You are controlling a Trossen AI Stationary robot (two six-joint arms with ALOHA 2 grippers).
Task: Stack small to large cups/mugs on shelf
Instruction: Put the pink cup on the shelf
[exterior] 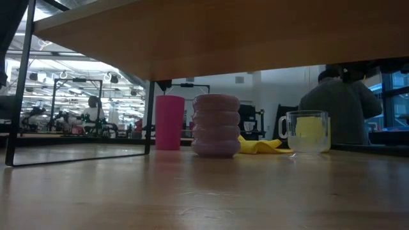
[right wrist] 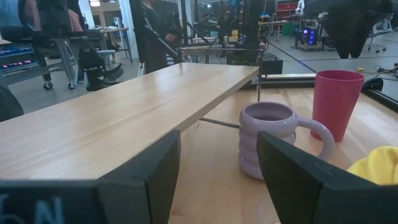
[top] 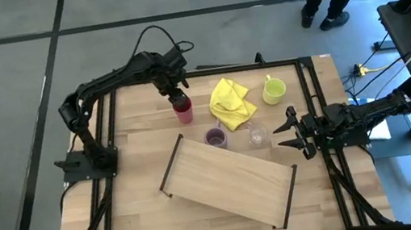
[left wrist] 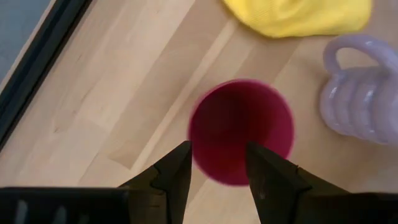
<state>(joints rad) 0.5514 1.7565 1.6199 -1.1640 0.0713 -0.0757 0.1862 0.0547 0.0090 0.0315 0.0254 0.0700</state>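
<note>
Left gripper (left wrist: 214, 163) hovers directly above the red cup (top: 183, 109) with its fingers parted and nothing between them. Right gripper (top: 287, 132) waits spread open at the counter's (top: 146, 205) edge, beside the glass tumbler (top: 257, 135) and shelf (top: 227, 178).

Purple mug (right wrist: 268, 147) beside the shelf (right wrist: 124, 118), red cup (right wrist: 336, 102) just behind, yellow cloth (right wrist: 376, 167) near.

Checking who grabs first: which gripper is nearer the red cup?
Left. The left gripper hangs right above the red cup, fingers open; the right gripper waits across the table, beyond the clear tumbler.
</note>
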